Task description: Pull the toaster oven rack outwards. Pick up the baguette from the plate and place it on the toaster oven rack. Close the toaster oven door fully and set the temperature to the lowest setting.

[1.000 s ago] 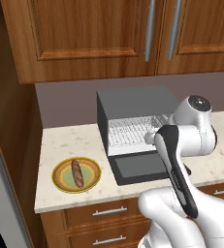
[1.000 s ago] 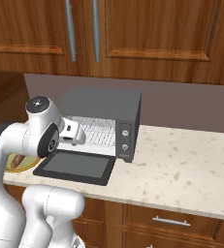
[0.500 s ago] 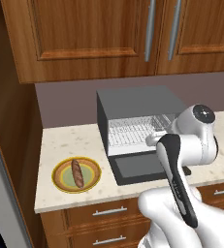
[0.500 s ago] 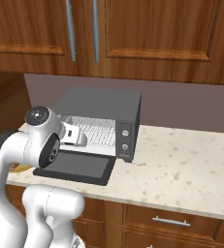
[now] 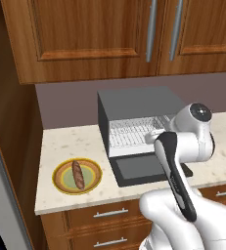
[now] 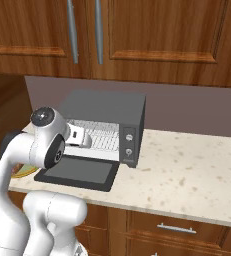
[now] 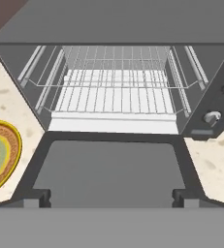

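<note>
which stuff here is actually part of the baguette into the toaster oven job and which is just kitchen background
Part of the job:
toaster oven
toaster oven rack, inside the cavity
toaster oven door, folded down open
baguette, lying on the plate
control knobs

Just there:
countertop
upper cabinets
drawers

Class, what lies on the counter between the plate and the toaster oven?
Nothing: in the left base view, bare speckled counter separates the plate from the toaster oven.
</note>
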